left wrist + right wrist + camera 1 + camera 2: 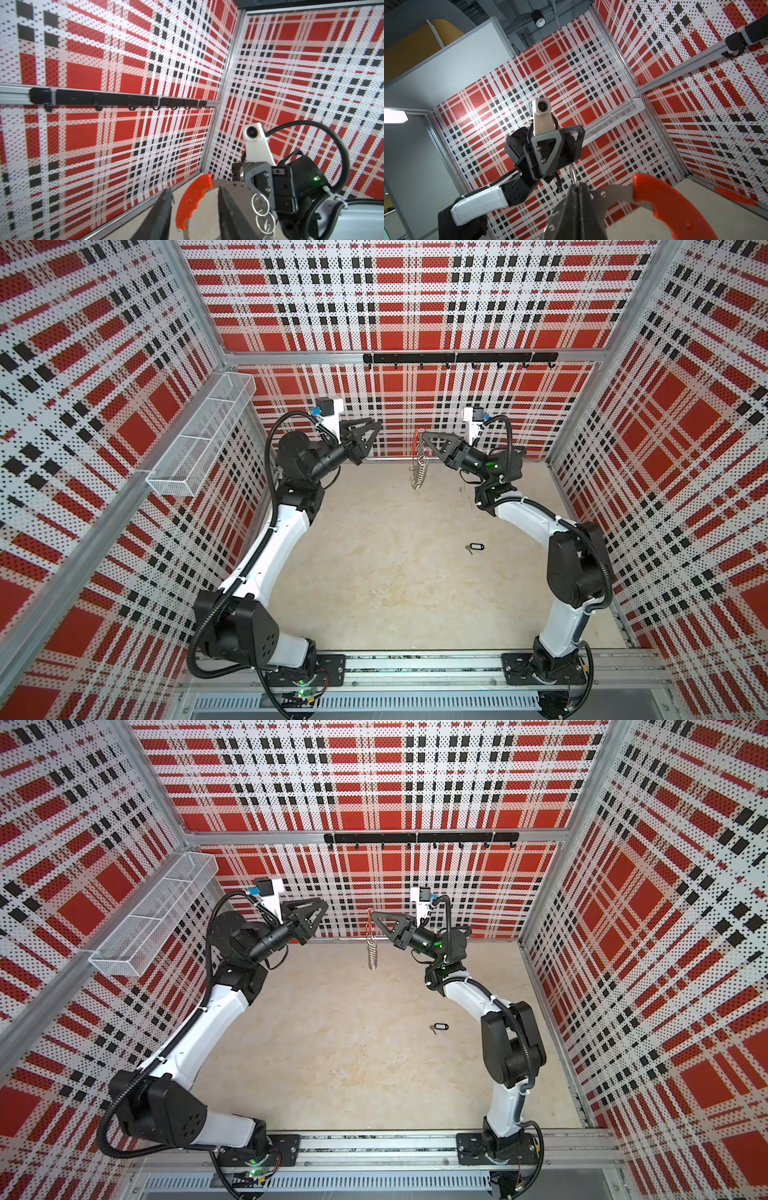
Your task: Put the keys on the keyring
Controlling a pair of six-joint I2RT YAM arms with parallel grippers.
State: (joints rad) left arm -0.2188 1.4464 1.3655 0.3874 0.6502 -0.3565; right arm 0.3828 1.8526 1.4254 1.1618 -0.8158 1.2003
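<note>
Right gripper (422,433) clenched on the large flat grey crescent-shaped keyring (616,194), red curved segment (670,205) toward twelve o'clock, silver split rings (417,477) dangling toward six. At nine o'clock, left gripper (376,422) released, apart. At five o'clock on the beige tabletop (374,572) lie the keys (475,548), tiny silver metal with a black rectangular plastic tag (478,547), whose label seems too small to read.

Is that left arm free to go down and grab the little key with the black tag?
Probably yes: the left end effector is open and empty, and the key lies alone on the table with nothing between.
</note>
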